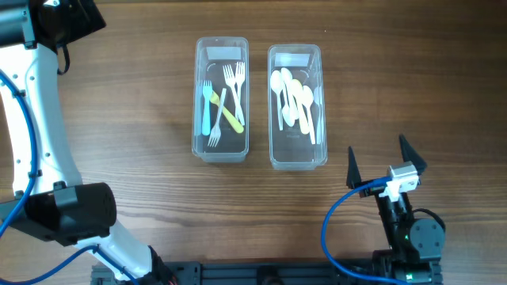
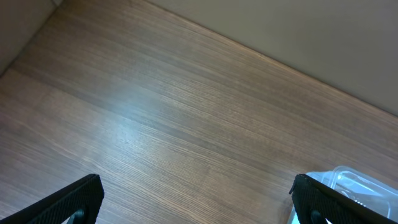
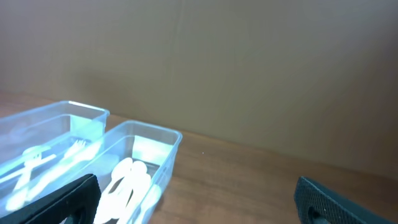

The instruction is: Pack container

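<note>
Well, start with the view from above. Two clear containers stand side by side in the middle of the tabletop (image 1: 135, 119), with a thin gap between them. The left container (image 1: 197, 103) holds the forks (image 1: 235, 79): some white ones, a blue one and a yellow one, lying crossed over each other. The right container (image 1: 272, 119) holds the white spoons (image 1: 293, 99), with their round ends at the far side.

Your right fingers (image 1: 353, 170) sit at the near right, well apart from the right container. They are spread wide and hold nothing. The left arm (image 1: 40, 119) runs along the left edge to the far left corner. From above you cannot make out its fingers.

The left wrist camera fills that in. It shows the left fingers (image 2: 68, 202) as two dark tips in the bottom corners, far apart, with only bare wood between them. So they are open and empty too. A container corner (image 2: 351, 183) peeks in at the lower right, and you cannot tell which container it belongs to.

The right wrist camera looks low across the tabletop. It shows the containers from the side, which the top view cannot. You see their tall clear sides, the spoons piled in the closer one, the forks in the one past it, and a plain tan wall (image 3: 249, 62) behind. The fork colors look washed out here.
</note>
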You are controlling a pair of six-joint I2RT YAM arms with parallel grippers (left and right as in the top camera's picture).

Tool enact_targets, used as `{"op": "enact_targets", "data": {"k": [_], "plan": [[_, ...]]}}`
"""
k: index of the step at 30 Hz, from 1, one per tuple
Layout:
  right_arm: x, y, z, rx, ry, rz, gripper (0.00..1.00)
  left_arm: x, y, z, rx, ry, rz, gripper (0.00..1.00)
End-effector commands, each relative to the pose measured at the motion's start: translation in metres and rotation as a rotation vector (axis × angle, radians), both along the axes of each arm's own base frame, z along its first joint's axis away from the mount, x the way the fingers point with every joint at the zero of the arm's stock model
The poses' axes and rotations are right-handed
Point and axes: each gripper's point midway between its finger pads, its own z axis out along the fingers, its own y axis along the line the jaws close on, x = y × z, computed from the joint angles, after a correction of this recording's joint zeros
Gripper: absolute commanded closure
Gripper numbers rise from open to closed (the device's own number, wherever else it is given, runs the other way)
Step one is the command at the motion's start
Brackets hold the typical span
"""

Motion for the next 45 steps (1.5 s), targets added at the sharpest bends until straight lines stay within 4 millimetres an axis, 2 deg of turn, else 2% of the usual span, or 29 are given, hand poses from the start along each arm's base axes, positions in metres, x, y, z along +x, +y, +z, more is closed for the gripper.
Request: {"op": "enact_targets", "data": {"k": [1,5,12,23,45], "plan": [[0.0,-0.004,-0.001,0.018,-0.005,-0.021,0.0,-0.001,0.004,0.002,0.015,-0.002,-0.003,0.0],[0.001,-0.004,-0.01,-0.031,0.024,-0.025,0.0,-0.001,0.004,0.002,0.015,-0.002,-0.003,0.0],[0.001,-0.004,-0.015,-0.167,0.019,-0.034,0.0,-0.001,0.004,0.002,0.015,-0.002,-0.003,0.0],[0.002,-0.004,-0.026,-0.166,0.063,-0.031,0.0,-0.001,0.004,0.002,0.015,-0.002,-0.003,0.0],[0.002,-0.004,-0.027,-0.166,0.068,-0.03,0.0,-0.001,0.004,0.002,0.015,-0.002,-0.003,0.0]]}}
